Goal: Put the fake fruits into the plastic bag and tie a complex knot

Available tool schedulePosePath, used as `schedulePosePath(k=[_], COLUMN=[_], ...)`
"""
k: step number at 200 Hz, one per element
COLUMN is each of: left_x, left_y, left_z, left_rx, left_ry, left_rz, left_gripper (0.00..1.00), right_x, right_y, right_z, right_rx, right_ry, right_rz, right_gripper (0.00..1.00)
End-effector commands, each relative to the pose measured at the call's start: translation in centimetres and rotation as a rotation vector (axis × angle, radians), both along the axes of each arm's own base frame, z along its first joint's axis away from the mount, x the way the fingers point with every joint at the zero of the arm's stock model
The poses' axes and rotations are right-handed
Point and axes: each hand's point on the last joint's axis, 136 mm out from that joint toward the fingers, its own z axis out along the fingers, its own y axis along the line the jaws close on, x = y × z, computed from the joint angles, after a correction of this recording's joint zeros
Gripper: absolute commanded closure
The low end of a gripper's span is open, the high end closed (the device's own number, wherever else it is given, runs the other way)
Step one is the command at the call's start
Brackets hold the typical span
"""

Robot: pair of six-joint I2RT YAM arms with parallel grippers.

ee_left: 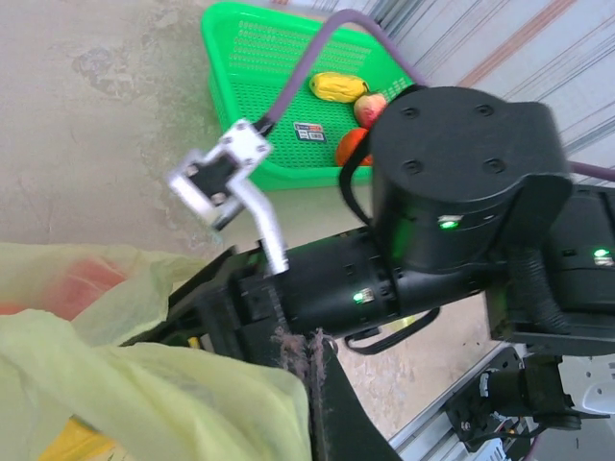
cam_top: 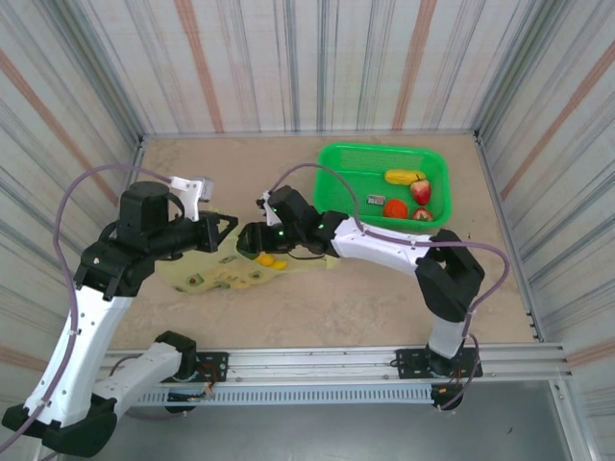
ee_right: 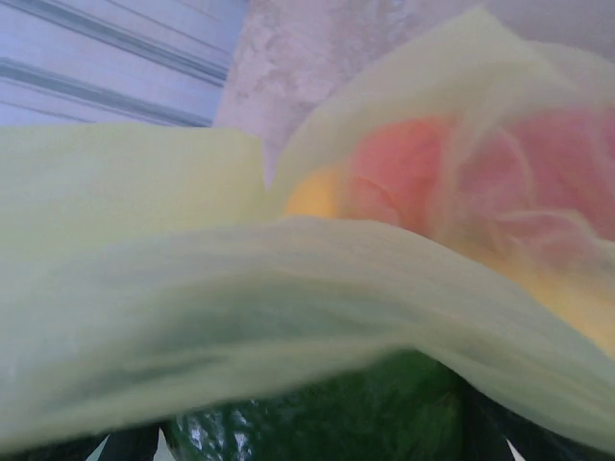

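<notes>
The yellow-green plastic bag [cam_top: 216, 277] lies crumpled on the table between the arms. My left gripper [cam_top: 225, 229] is at its upper edge, shut on a fold of the bag [ee_left: 144, 384] beside its dark fingers [ee_left: 332, 403]. My right gripper [cam_top: 252, 238] faces it from the right, reaching into the bag mouth. Its jaws hold a dark green glossy fruit [ee_right: 317, 413] under a sheet of bag film [ee_right: 240, 288]. Orange-red and yellow fruits [ee_right: 423, 182] show through the film beyond. A yellow fruit [cam_top: 270, 259] sits at the bag's right edge.
A green mesh basket [cam_top: 351, 163] stands at the back right, holding a yellow fruit [cam_top: 404, 177], a red apple and a red-orange fruit [cam_top: 395, 208]. Striped walls close in the table on three sides. The right arm's forearm [cam_top: 384, 248] stretches across the middle.
</notes>
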Motion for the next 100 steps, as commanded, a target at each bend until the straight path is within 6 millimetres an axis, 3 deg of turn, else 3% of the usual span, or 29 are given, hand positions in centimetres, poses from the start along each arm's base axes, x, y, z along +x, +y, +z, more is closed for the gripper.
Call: schedulePosePath(k=[1,27,68,100], left_x=[0.3,0.4,0.4,0.4], left_y=[0.2,0.3,0.3,0.4], left_z=[0.7,0.9,0.7,0.7], left_rx=[-0.012,-0.01,-0.008,-0.008], left_ry=[-0.029,-0.038,-0.032,-0.032], left_rz=[0.018,0.026,0.026,0.029], left_gripper=[1.0,1.0,1.0,1.0], right_x=[-2.3,-3.3,-2.5,-2.0], right_y=[3.3,4.3,2.3,0.5], right_z=[0.7,0.3,0.0,0.6], right_rx=[0.081,0.119,0.133,0.135], right_ry=[0.073,0.109,0.113,0.079], right_rz=[0.089,0.148,0.114,0.084], right_gripper=[0.24,0.08,0.06,0.12])
